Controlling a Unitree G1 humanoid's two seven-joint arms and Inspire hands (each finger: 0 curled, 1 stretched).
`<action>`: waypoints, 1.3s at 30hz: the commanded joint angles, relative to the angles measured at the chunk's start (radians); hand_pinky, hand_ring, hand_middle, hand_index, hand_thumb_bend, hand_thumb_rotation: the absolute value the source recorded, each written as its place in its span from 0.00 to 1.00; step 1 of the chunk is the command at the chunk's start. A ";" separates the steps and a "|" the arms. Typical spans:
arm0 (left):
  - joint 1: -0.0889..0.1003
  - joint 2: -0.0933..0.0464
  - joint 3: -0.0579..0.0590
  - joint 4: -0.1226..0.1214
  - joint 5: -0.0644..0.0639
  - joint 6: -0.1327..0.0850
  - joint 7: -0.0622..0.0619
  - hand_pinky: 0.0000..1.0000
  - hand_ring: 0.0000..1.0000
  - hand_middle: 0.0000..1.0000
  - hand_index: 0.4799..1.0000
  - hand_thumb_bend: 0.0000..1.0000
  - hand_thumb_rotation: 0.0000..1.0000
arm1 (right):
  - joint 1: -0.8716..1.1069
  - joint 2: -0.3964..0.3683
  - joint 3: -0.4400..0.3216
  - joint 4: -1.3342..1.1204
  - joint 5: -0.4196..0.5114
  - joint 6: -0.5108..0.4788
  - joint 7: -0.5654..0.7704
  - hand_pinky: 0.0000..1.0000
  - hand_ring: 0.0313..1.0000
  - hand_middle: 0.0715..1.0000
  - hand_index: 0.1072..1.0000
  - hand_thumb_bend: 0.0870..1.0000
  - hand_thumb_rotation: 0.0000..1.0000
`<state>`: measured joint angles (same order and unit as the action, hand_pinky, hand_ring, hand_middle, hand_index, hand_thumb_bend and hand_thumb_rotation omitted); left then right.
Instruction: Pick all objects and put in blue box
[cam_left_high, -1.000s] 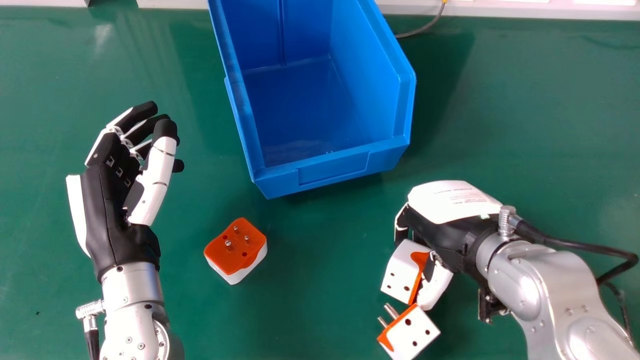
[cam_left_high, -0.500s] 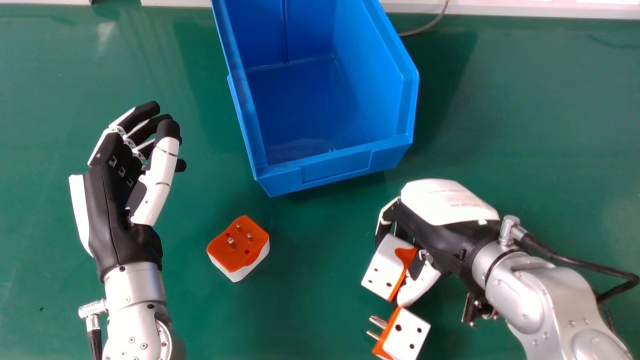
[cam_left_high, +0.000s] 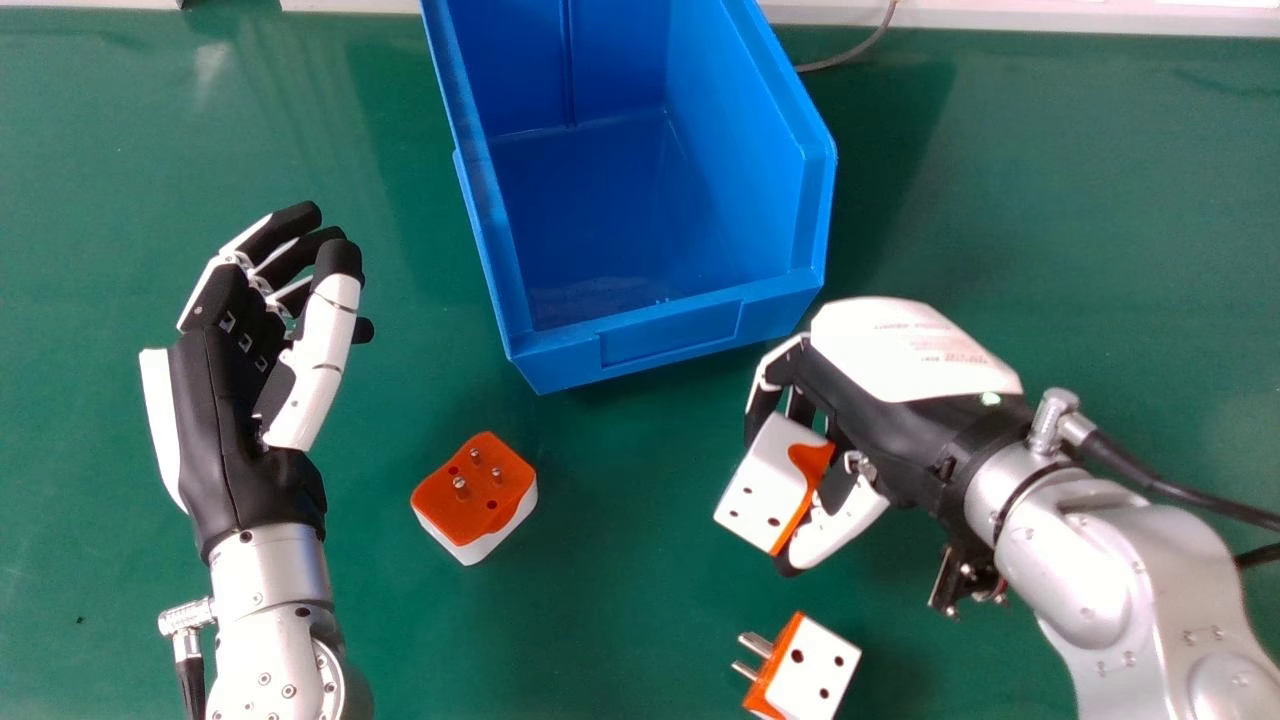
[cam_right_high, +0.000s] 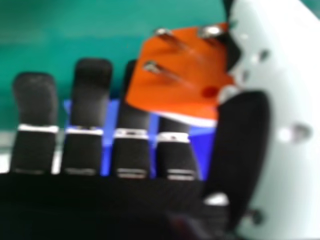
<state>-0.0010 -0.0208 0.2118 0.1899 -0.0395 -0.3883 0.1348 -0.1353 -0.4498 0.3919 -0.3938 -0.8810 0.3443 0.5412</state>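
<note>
My right hand (cam_left_high: 870, 420) is curled round a white and orange plug adapter (cam_left_high: 762, 490), just in front of the blue box (cam_left_high: 670, 335) on its right side. In the right hand view, the adapter's orange pin face (cam_right_high: 185, 75) lies between the thumb and fingers of the right hand (cam_right_high: 240, 140). A second adapter (cam_left_high: 815, 670) rests on the table below that hand, its pins pointing left. A third adapter (cam_left_high: 475, 495) sits pins up, in front of the box and right of my left hand (cam_left_high: 235, 420), which is open with relaxed fingers.
The green table (cam_left_high: 1080, 220) extends round the box. A thin grey cable (cam_left_high: 850, 55) lies behind the box's right side, by the pale strip (cam_left_high: 1000, 15) at the far edge. A black cable (cam_left_high: 1160, 480) runs along the right forearm.
My right hand first moved left with its adapter, then away from the robot toward the box, leaving a gap to the second adapter. That adapter turned slightly and shifted left. The left hand kept still.
</note>
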 joint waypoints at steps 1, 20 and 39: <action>-0.013 0.008 -0.005 -0.006 0.005 -0.024 -0.002 0.50 0.63 0.70 0.40 0.61 0.45 | 0.000 -0.003 -0.027 -0.071 -0.022 0.011 0.017 0.26 0.36 0.45 0.47 0.47 0.01; -0.023 0.002 -0.008 0.009 0.001 -0.030 -0.003 0.50 0.64 0.70 0.40 0.60 0.45 | 0.048 0.038 -0.109 -0.334 -0.025 0.013 0.079 0.23 0.34 0.43 0.47 0.46 0.00; -0.026 -0.012 -0.029 0.023 0.007 -0.050 0.010 0.50 0.64 0.70 0.40 0.59 0.44 | 0.078 0.085 -0.183 -0.351 0.054 -0.111 -0.040 0.23 0.32 0.42 0.48 0.46 0.00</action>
<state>-0.0175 -0.0308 0.1892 0.2229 -0.0382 -0.4170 0.1439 -0.0473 -0.3767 0.2286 -0.7074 -0.8327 0.2488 0.5273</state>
